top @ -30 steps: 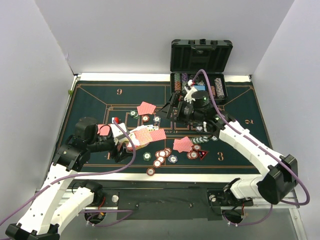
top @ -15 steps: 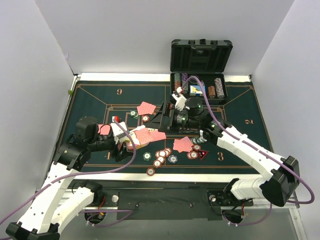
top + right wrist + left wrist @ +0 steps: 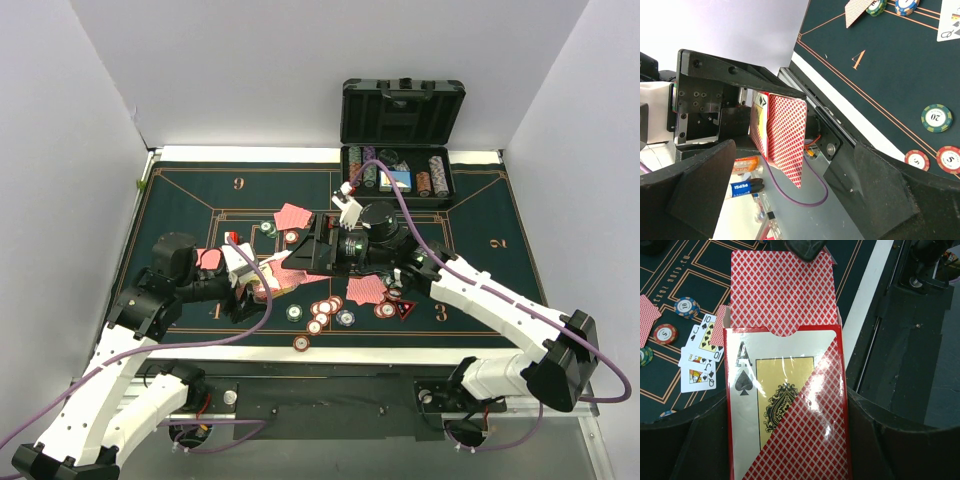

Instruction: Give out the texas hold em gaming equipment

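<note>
Down by the front edge, loose chips (image 3: 320, 318) lie scattered on the green mat (image 3: 190, 200). The left gripper (image 3: 785, 405) is clamped on the red card box (image 3: 790, 435), with a red-backed card (image 3: 782, 287) poking out of its top. The right gripper (image 3: 318, 250) gapes wide right at that card; whether it's touching, can't tell. More cards (image 3: 366, 289) lie face down mid-mat. At the back, the black case (image 3: 402, 110) stands open with chip stacks (image 3: 436, 176) inside.

White arms (image 3: 497, 300), black joints (image 3: 165, 262), purple cables (image 3: 269, 292)
</note>
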Tool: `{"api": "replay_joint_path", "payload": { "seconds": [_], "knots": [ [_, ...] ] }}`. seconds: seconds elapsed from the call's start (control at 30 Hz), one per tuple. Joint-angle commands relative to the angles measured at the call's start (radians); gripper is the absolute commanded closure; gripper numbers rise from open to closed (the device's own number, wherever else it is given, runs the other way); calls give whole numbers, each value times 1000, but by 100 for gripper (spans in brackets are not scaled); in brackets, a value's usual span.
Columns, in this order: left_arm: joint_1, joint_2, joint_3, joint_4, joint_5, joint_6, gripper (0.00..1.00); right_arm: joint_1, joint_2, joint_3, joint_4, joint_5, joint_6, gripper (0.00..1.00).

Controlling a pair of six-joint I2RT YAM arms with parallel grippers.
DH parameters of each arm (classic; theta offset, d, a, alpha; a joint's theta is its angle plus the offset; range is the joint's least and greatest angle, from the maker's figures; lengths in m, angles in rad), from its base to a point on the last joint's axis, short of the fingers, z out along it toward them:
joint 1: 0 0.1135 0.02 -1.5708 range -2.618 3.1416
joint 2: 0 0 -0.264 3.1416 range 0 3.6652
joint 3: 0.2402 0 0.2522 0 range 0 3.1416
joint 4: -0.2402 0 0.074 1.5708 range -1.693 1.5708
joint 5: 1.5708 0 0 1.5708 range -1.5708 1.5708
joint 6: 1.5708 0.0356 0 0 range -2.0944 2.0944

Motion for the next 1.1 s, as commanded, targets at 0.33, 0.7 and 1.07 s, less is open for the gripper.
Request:
{"api": "replay_joint_path", "payload": {
  "seconds": [0.33, 0.7, 1.07],
  "knots": [
    [5, -7, 62, 72, 34, -11, 100, 18, 57, -41, 243, -32, 125, 1],
    [5, -2, 57, 91, 24, -19, 100, 30, 77, -75, 295, -54, 148, 14],
    [5, 5, 62, 101, 24, -27, 100, 33, 30, -139, 297, -57, 146, 24]
  ]
}}
